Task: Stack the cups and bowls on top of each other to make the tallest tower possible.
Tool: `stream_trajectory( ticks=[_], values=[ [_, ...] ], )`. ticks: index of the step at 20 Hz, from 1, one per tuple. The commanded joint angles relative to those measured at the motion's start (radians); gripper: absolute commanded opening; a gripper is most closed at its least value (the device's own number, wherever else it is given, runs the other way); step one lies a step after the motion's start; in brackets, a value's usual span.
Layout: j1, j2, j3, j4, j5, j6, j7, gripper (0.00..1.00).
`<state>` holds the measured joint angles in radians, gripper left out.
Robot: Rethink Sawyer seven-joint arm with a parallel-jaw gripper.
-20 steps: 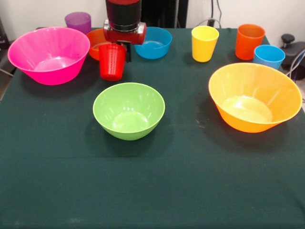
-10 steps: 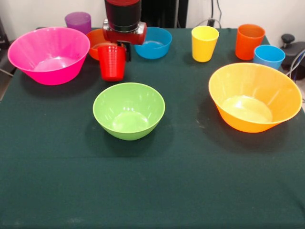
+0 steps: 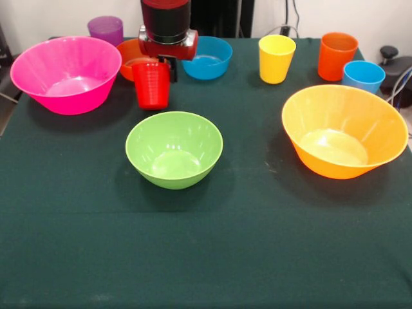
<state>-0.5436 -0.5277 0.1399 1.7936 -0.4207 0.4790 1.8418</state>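
A red and black robot arm comes down at the back of a table covered in dark green cloth. Its gripper [image 3: 162, 64] sits at the rim of a red cup [image 3: 150, 85], which hangs upright below it, just behind a lime green bowl [image 3: 174, 149]. One dark finger shows at the cup's right side; the other is hidden, so the gripper appears to be closed on the rim, though the view is poor there. Whether the cup's base touches the cloth or is lifted slightly cannot be told.

Directly behind the cup sit a small orange bowl [image 3: 132, 56], half hidden by the arm, and a small blue bowl [image 3: 211, 58]. A large pink bowl [image 3: 65, 74] stands at the left, with a purple cup [image 3: 105, 29] behind it. To the right, along the back, stand a yellow cup [image 3: 276, 58], an orange cup [image 3: 337, 56] and a light blue cup [image 3: 362, 76]. A large yellow-orange bowl [image 3: 344, 131] sits in front of them.

No tower exists yet. Every bowl and cup stands alone, open side up, and nothing rests on anything else. The task seems to be at its very first pick, with all the stacking left to do.
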Motion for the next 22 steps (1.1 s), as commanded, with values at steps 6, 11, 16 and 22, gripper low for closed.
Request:
stream_trajectory(
  ticks=[6, 11, 16, 22],
  values=[
    [0.031, -0.033, 0.111, -0.064, 0.055, 0.143, -0.017, 0.0],
    [0.046, -0.066, 0.11, -0.062, 0.062, 0.171, -0.011, 0.0],
    [0.07, -0.08, 0.102, -0.087, 0.074, 0.243, -0.009, 0.0],
    [0.098, -0.084, 0.092, -0.129, 0.085, 0.321, -0.01, 0.0]
  ],
)
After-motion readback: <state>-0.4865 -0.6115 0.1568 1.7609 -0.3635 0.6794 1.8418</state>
